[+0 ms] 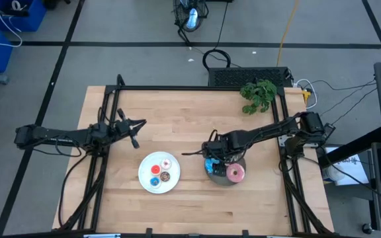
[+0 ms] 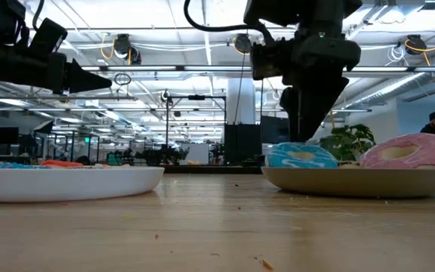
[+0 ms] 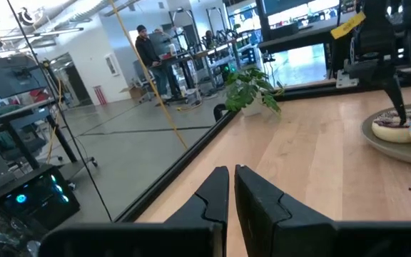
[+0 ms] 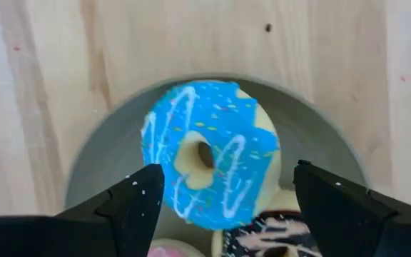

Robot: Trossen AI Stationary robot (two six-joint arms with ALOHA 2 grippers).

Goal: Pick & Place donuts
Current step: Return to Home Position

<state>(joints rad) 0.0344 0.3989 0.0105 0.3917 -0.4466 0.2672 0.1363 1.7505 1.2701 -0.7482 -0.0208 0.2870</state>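
The right claw (image 1: pixel 210 162) hangs directly over the grey plate (image 4: pixel 102 153), with its fingers spread wide and holding nothing. In the right wrist view, the blue donut (image 4: pixel 227 171) lies on the plate between the two fingers and is free of both. The dark donut (image 4: pixel 277 241) with pale drizzle lies just beside the blue one and seems to be partly under its edge. The pink donut (image 2: pixel 410 151) sits on the far side of the same plate from the claw. The white plate (image 1: pixel 144 178) stands on the bench (image 1: pixel 197 106) near the grey plate and carries the tiny donuts (image 1: pixel 155 169).

The left claw (image 1: pixel 134 129) waits well apart from the grey plate, beyond the white plate. Its fingers are pressed together and empty.

All three larger donuts are on the grey plate, so I judge that only the retreat of the right arm remains.

The danger lies in this retreat. The fingers hang a little above the blue donut. If the arm pulls back sideways before it rises, one finger may catch the donut and push it over the rim. It may also shift the plate itself. The blue donut seems to lean on its neighbour, so I think a light touch could make it slide.
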